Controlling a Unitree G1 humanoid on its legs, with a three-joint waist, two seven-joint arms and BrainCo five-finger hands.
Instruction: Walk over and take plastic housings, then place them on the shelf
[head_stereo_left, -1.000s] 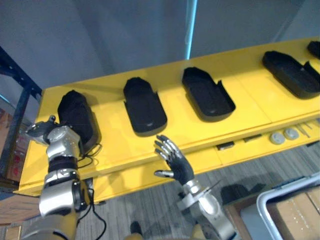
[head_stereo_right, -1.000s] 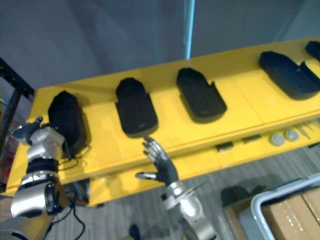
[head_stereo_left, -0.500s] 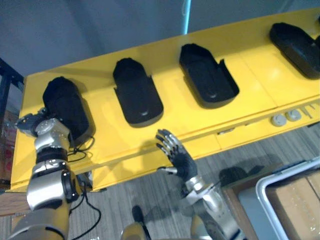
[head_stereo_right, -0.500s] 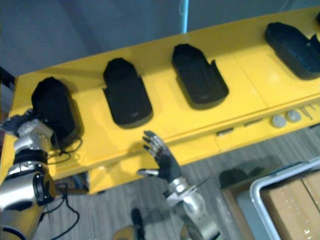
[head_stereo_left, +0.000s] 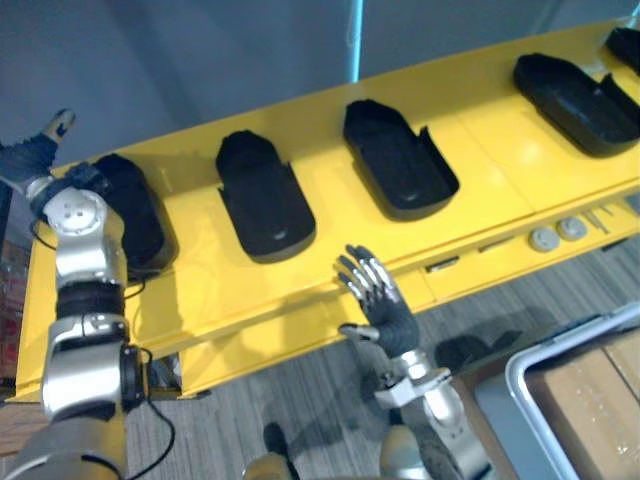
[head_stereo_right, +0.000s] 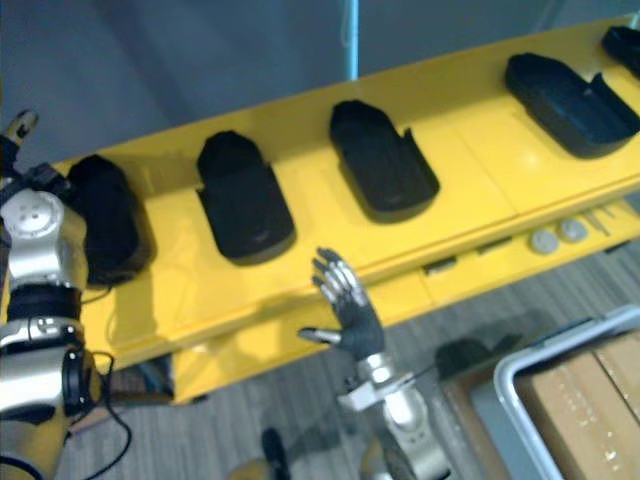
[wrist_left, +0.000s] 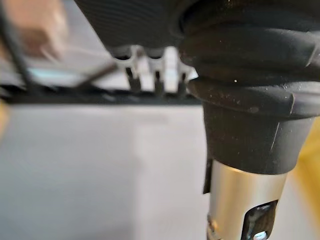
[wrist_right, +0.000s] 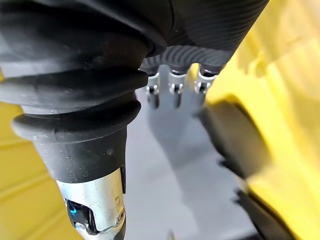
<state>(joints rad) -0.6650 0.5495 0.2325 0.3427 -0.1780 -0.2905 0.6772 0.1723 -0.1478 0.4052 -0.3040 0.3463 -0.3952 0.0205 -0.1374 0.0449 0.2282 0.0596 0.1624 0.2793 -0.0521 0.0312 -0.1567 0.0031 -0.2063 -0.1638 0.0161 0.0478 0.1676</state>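
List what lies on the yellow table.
Black plastic housings lie in a row; two round grey discs sit on the front ledge. The left arm covers part of the leftmost housing.

Bright light, glare on yellow table (head_stereo_left: 505, 150), soft shadows

Housings (head_stereo_left: 265, 195): black plastic, matt all over, faintly grainy, with only a dull sheen in the hollow of the open ones.
Shelf (head_stereo_left: 480, 150): yellow, smooth and glossy, like painted sheet; pale glare lies across its top.
Discs (head_stereo_left: 557, 233): silver-grey, they look like dull metal.
Right hand (head_stereo_left: 385, 310): silver fingers with a bright metallic shine, dark matt tips and palm.
Left hand (wrist_left: 150, 20): dark ribbed cover, matt and rubbery, lightly dusty.
Floor (head_stereo_left: 300, 390): grey, streaked, matt.
Crate (head_stereo_left: 560, 345): pale grey rim, smooth, plastic by the look of it.
Cardboard (head_stereo_left: 610, 400): brown, dull, papery.
Wall (head_stereo_left: 200, 60): grey, flat, matt.
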